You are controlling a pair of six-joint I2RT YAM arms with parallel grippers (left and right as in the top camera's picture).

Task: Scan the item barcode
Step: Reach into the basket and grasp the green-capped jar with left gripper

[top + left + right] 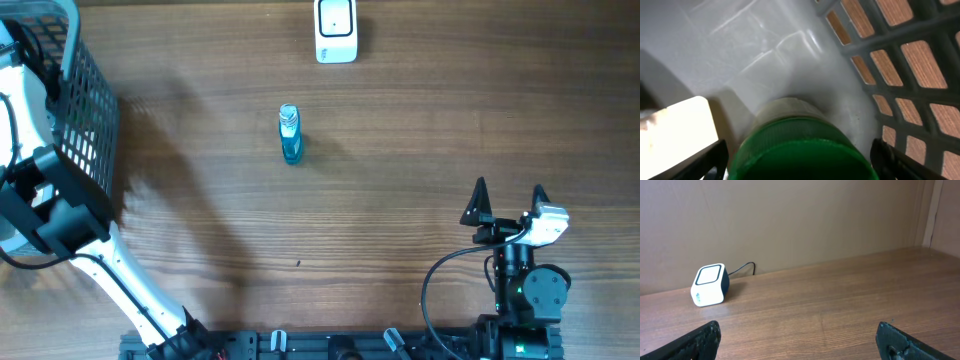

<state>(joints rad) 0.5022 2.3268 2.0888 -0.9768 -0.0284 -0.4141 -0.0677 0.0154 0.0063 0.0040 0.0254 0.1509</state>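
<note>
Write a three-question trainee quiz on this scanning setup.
1. True or false: the blue bottle is on the table, outside the basket.
2. Where is the left gripper? A in the basket, B over the scanner, C beside the bottle.
3. Fill in: the lid between its fingers is ____.
Key: 1 true; 2 A; 3 green.

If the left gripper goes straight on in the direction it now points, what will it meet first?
Most likely the green-capped container, which lies right ahead between the open fingers of the left gripper, inside the basket. How near it is, I cannot tell.
</note>
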